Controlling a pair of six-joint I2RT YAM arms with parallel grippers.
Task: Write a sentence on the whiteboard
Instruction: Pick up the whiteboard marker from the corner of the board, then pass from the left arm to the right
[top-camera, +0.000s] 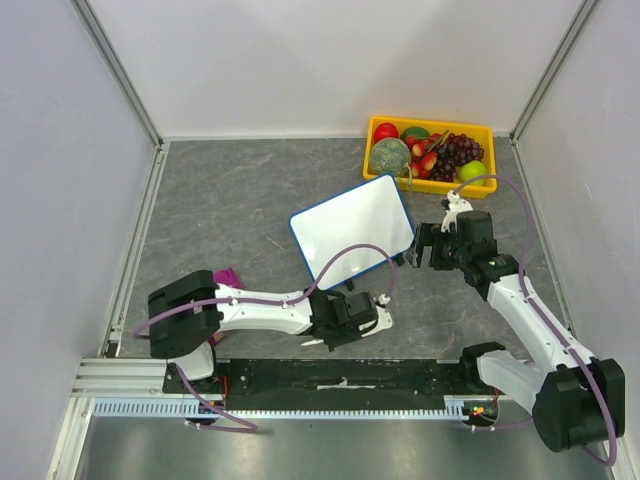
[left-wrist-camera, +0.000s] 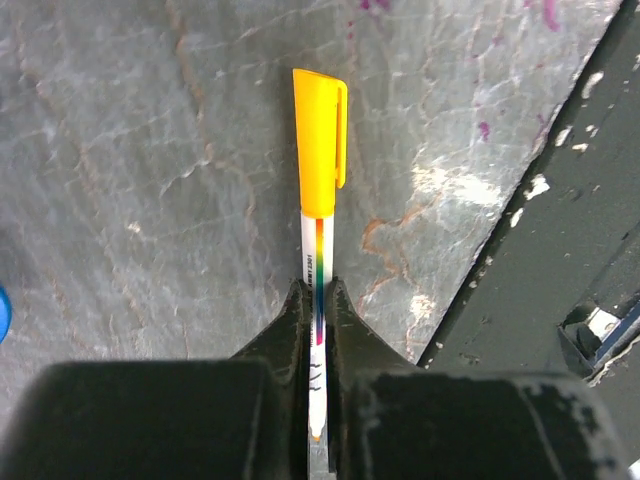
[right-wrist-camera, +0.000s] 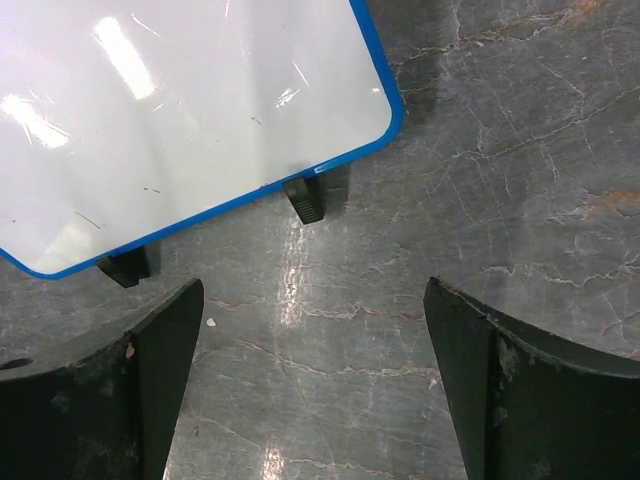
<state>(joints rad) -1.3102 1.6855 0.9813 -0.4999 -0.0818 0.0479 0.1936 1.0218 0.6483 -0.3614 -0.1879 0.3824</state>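
Left gripper clamped on marker, jaws pinching the barrel low. Yellow cap is on. It sits near the whiteboard, on the side of its lower edge toward the arm bases. Right gripper is spread wide with nothing in it, just beside the whiteboard's right edge. Board blank, no sentence on it yet.

Step in hand looks like uncapping. The right should pinch the cap square and pull straight along the barrel, with the left gripping firm so the pen can't slide.

Only the left wrist view shows the cap and grip point; the top view can't resolve them. The right wrist view best shows the whiteboard's black feet and faint smudges.
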